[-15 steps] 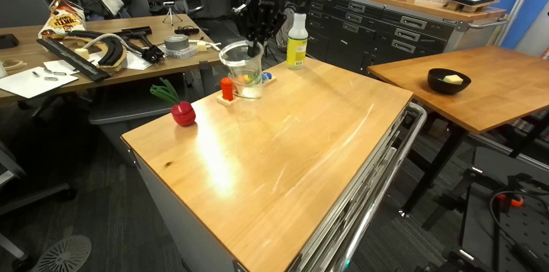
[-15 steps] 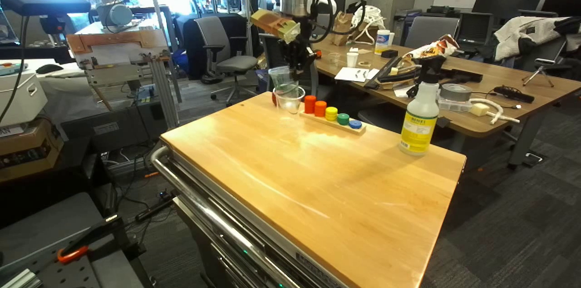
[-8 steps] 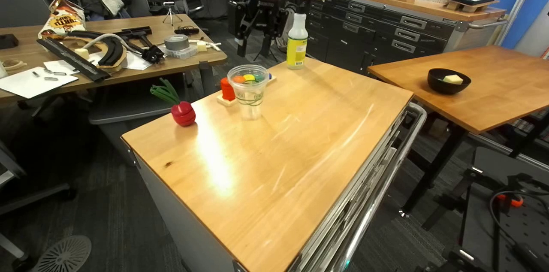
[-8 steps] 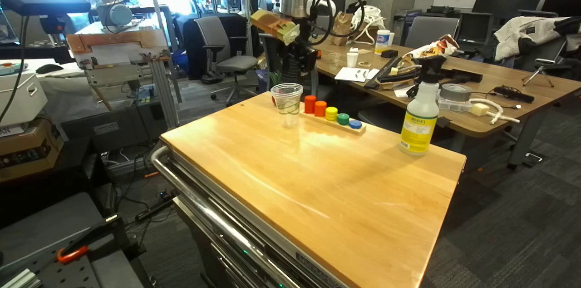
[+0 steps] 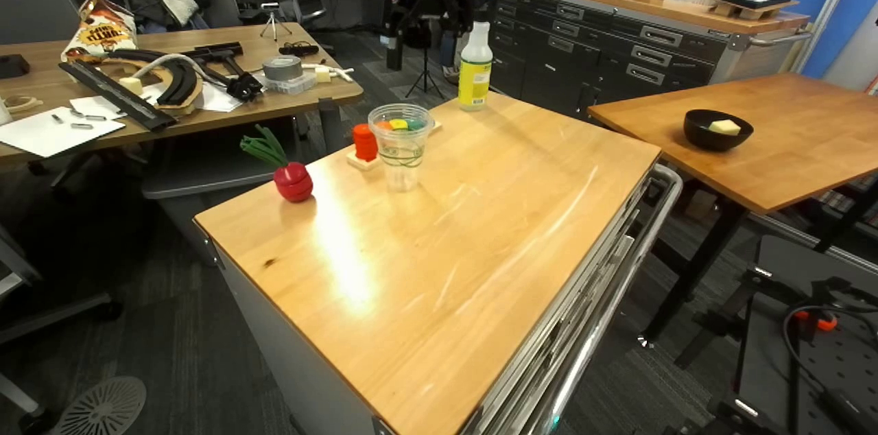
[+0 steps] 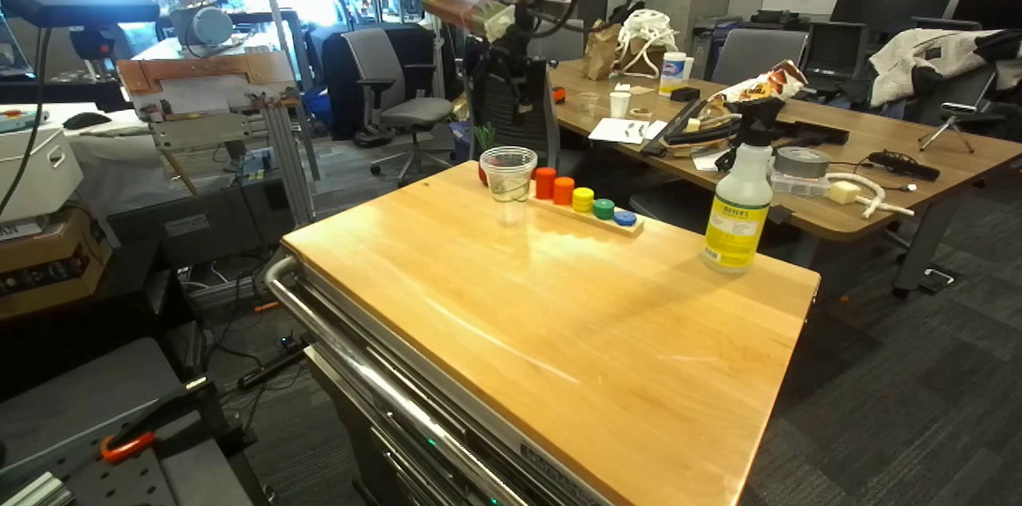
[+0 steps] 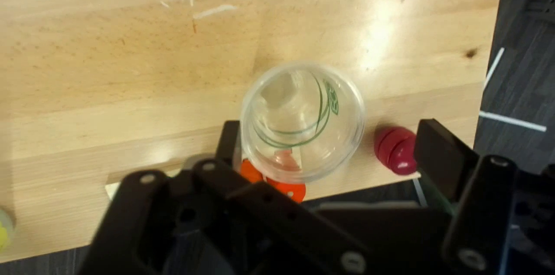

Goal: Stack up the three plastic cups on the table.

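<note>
While one tubular metal rail point(image 6: 375, 376) runs along one side of one light-wood table point(image 5: 473, 263), the plastic cups point(image 5: 402, 150) stand on that top close to the edge facing one brown desk point(image 6: 958, 168), nested in a single pile. Their rims lie so tightly together that the exact number cannot be told. See-through and nearly colourless, they taper towards the base and carry thin green looping lines with a patch of green lettering; in an exterior view, orange, yellow and green show through from behind. The pile is upright, mouth to the ceiling, its long axis vertical, and the wrist view looks down into it.

Just beside it sits one wooden base point(image 6: 579, 215) with five coloured columns point(image 6: 583, 200): red, orange, yellow, green and blue, the red end nearest the cups. One red radish-like vegetable point(image 5: 293, 181) with green leaves lies apart, by the same edge. One spray bottle point(image 6: 738, 211) with a yellow label stands well apart from the cups, beyond the blue end.

One gripper point(image 7: 331, 145) hangs higher than the cups, released, its two fingers point(image 7: 438, 158) spread wide and clear of the rims.

Further off, in an exterior view, one darker wooden table point(image 5: 796, 119) bears one black bowl point(image 5: 713, 142) with one pale yellow piece point(image 5: 725, 126) in it. On the desk are one snack bag point(image 5: 103, 27) and one roll of grey tape point(image 5: 282, 66).
</note>
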Motion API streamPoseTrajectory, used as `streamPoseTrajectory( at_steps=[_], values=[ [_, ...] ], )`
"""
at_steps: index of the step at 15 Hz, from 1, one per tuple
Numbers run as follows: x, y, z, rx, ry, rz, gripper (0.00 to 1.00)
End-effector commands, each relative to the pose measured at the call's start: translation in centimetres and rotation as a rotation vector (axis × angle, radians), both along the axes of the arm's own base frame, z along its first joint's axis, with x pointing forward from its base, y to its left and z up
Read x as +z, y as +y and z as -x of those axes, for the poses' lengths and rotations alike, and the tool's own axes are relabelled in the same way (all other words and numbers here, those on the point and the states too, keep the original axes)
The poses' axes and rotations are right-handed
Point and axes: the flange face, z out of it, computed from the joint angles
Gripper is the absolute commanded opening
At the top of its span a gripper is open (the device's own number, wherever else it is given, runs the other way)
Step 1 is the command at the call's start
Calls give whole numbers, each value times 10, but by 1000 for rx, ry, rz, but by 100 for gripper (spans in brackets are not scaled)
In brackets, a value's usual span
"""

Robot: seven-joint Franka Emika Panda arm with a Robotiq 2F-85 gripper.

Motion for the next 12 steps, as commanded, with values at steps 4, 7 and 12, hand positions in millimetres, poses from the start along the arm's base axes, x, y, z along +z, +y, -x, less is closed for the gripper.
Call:
streamPoseTrajectory(
  at_steps=[4, 7, 12],
  values=[
    [84, 9, 70, 119, 249, 78, 100],
    [112, 2, 102, 149, 260, 85, 100],
    [117, 2, 107, 146, 259, 72, 100]
  ],
)
